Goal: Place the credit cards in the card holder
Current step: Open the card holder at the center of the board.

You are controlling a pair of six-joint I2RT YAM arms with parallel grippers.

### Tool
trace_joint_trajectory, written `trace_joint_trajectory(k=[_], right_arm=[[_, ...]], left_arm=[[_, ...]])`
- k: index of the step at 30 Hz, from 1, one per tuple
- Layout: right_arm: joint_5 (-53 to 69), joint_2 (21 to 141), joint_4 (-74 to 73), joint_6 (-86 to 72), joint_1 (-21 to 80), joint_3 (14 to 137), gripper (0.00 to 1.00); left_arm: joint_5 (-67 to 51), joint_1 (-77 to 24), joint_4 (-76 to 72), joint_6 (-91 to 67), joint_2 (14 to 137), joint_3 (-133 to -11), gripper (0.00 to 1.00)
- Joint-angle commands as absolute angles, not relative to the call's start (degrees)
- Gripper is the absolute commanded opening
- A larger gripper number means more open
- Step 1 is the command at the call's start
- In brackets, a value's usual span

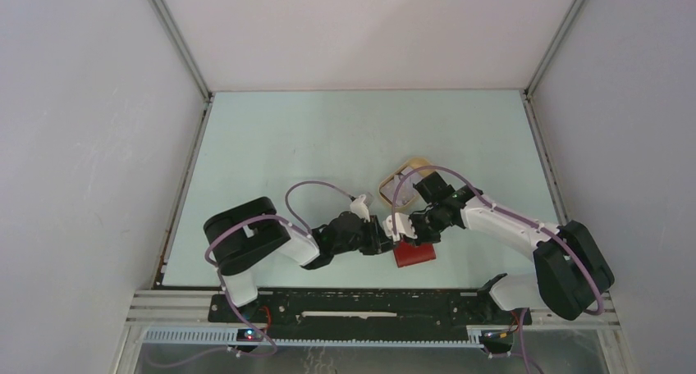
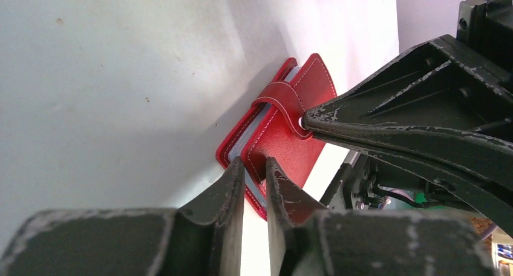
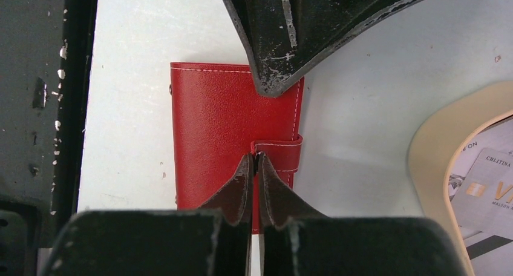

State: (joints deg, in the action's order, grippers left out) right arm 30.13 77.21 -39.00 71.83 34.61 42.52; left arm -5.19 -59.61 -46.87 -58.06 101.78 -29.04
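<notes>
Right jaws are pinched together on the snap tab (image 3: 281, 152) of the 1 red card holder (image 3: 212, 124); left jaws are narrow, nipping its edge. We see the left arm (image 1: 328, 239) and right arm (image 1: 501, 222) bent inward, meeting low over it on the table (image 3: 351, 106). 1 beige tray (image 3: 429, 149) sits nearby with at least 2 credit cards (image 3: 490, 191) inside.

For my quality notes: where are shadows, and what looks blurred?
Top view: even light, wallet small and partly hidden. Left wrist view: soft shadow left of the wallet, nothing much blurred. Right wrist view: wallet sharp, card print partly readable.
</notes>
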Motion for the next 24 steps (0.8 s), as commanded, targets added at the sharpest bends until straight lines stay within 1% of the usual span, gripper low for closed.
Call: trace_joint_trajectory(k=[1,3,8,16,24], right_arm=[[30.61,76.58,-39.44,70.82,35.2,43.86,0.0],[31.35,76.24,-39.52,69.9,34.93,44.3,0.0],[32.06,75.92,-38.76,65.78,32.87,45.74,0.0],[31.56,75.97,-35.97,58.15,28.31,47.47,0.0],[30.97,77.16,-35.31,51.7,25.6,49.66,0.0]], left_arm=[[-6.49,-59.94,-48.87,-57.02,103.4,-32.13,0.16],[-6.59,-59.94,-48.87,-56.55,103.93,-32.33,0.1],[-5.77,-59.94,-47.86,-53.64,103.04,-31.96,0.0],[-5.95,-59.88,-43.14,-49.17,101.6,-32.83,0.0],[-7.42,-59.51,-41.65,-45.72,100.26,-33.52,0.0]])
